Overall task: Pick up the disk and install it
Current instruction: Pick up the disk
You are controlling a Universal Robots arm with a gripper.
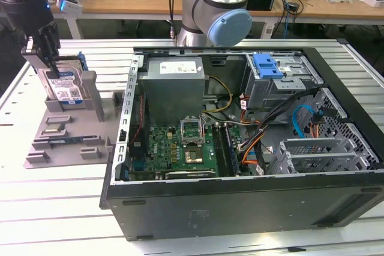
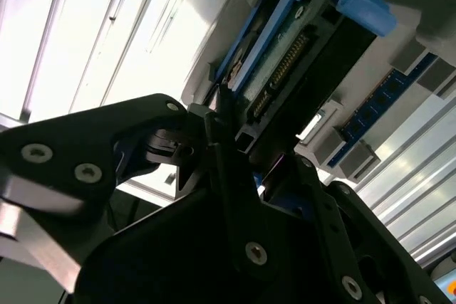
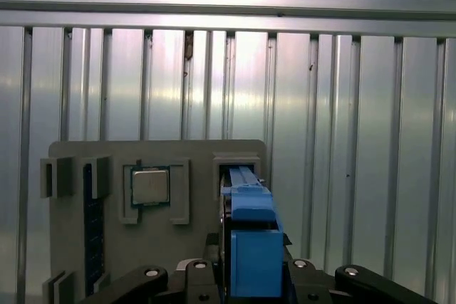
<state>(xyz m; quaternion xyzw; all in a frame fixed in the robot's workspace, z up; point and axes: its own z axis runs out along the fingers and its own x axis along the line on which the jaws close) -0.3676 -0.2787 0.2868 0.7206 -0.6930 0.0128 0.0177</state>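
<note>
Gripper (image 1: 48, 63) is down at the top edge of the disk (image 1: 66, 87), which stands upright in the grey plastic stand (image 1: 60, 142) at the exterior view's left. It has the disk clamped. There's clear air above and the open black computer case (image 1: 240, 193) just beside, all on a ribbed aluminium table (image 1: 54, 208).

You will find no wording you can read but "DELL" on the green motherboard: the disk (image 1: 66, 88) at the pincer (image 1: 53, 67) bears a white-and-blue label and the power supply (image 1: 174, 91), well apart from it, a white sticker, both too small
</note>
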